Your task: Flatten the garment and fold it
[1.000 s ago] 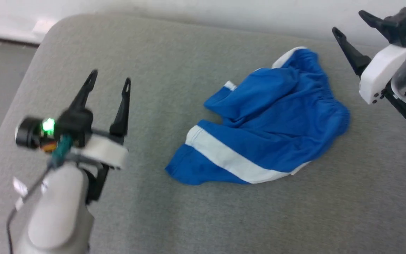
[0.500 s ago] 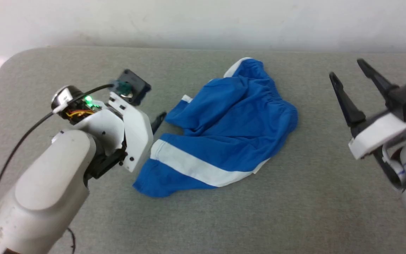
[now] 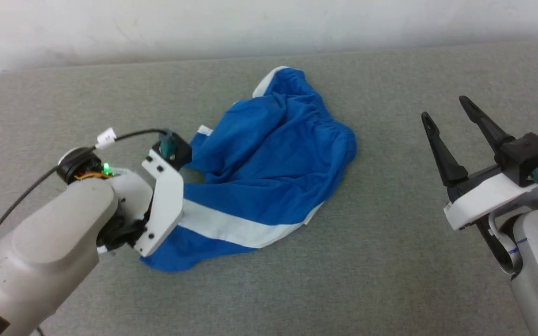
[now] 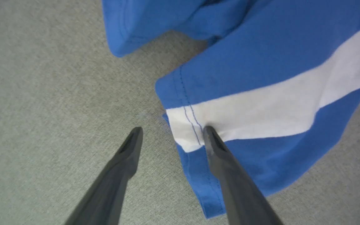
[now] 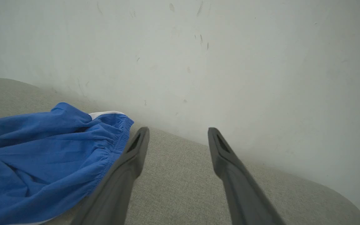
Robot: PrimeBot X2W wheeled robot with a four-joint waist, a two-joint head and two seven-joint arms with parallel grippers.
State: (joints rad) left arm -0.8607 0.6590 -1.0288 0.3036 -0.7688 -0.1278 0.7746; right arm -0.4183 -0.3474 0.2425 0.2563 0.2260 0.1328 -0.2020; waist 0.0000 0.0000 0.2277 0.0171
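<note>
Blue shorts lay crumpled centre-frame on the grey worktop. Left claw stood open astride the striped hem; right claw open, well apart. Recommended: pinch the hem squarely before pulling flat.

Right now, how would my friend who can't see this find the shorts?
Look at the wide grey padded surface against the pale wall. Crumpled near its middle, between the left gripper and right gripper, lie the shorts: bright blue with a broad white stripe, while the grippers are dark.

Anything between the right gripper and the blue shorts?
Nothing: in the head view, bare grey fabric surface separates the open right gripper from the crumpled royal blue, white-striped shorts.
</note>
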